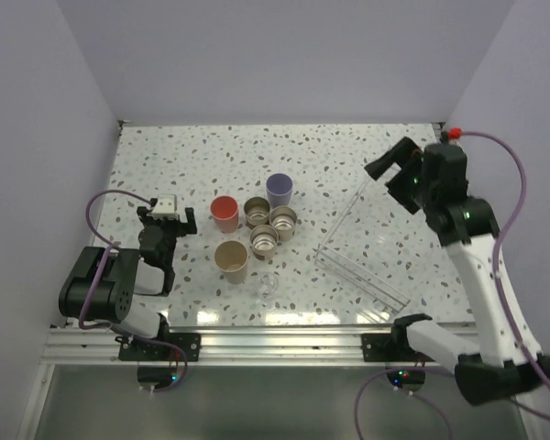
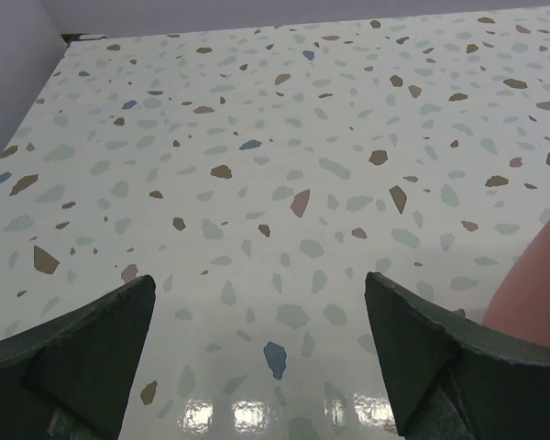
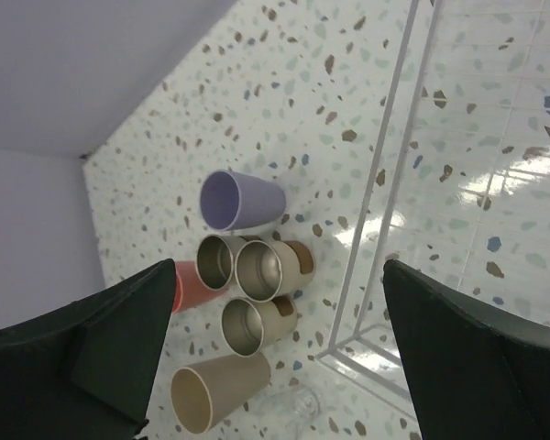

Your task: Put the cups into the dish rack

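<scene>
Several cups stand grouped mid-table: a pink-red cup (image 1: 225, 214), a lavender cup (image 1: 279, 191), a taller tan cup (image 1: 231, 260) and three short beige cups with shiny insides (image 1: 265, 239). The clear dish rack (image 1: 362, 247) lies to their right. My left gripper (image 1: 170, 217) is open and low, just left of the pink-red cup (image 2: 536, 284), with only bare table between its fingers (image 2: 259, 289). My right gripper (image 1: 391, 170) hangs open high above the rack's far end. Between its fingers (image 3: 277, 266) I see the lavender cup (image 3: 238, 200), the beige cups (image 3: 270, 269), the tan cup (image 3: 220, 391) and the rack wall (image 3: 394, 183).
A small clear glass (image 1: 268, 284) stands in front of the cups, near the tan one, and shows faintly in the right wrist view (image 3: 289, 403). Lilac walls close the table on the left, back and right. The arm bases sit on the rail along the near edge.
</scene>
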`<action>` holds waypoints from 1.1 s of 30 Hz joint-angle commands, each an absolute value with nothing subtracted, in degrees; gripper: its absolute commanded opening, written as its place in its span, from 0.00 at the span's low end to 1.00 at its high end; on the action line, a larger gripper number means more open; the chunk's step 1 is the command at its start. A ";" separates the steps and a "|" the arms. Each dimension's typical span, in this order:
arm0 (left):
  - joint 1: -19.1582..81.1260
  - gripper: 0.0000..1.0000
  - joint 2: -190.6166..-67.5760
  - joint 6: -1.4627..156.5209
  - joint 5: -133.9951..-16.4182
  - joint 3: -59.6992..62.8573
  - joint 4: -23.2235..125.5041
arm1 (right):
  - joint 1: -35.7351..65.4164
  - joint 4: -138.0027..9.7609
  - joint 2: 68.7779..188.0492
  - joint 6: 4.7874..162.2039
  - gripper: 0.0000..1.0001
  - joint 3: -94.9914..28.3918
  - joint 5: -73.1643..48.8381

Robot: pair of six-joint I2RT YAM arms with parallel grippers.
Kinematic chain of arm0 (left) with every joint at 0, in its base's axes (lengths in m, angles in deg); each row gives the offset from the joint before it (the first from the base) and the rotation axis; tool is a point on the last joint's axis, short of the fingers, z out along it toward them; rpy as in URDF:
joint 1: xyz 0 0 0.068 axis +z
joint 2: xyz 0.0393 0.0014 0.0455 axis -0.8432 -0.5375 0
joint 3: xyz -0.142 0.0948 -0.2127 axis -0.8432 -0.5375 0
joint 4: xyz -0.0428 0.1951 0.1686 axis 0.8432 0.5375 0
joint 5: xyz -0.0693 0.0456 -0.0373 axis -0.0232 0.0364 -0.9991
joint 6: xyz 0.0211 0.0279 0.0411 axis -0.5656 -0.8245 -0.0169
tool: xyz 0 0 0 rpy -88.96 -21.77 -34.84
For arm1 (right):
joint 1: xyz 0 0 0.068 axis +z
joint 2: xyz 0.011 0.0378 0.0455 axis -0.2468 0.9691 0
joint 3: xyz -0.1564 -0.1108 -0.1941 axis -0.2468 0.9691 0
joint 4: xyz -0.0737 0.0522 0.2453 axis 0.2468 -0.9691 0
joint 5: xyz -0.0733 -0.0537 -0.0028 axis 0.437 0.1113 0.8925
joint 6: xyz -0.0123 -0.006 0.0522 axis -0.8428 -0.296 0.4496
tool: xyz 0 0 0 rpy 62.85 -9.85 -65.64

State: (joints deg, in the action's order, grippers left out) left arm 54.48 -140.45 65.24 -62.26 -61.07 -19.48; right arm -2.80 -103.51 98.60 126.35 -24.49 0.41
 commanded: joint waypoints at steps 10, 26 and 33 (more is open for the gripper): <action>54.93 1.00 -140.26 64.46 -62.29 -60.31 -23.48 | -2.60 -123.11 136.88 120.36 0.91 -52.67 -1.62; 54.93 1.00 -140.44 64.28 -62.37 -60.39 -24.19 | 3.20 -124.17 153.24 120.54 0.72 -56.98 4.97; 54.93 1.00 -140.53 64.19 -62.38 -60.39 -24.36 | 3.29 -124.87 157.63 119.93 0.62 -57.69 5.59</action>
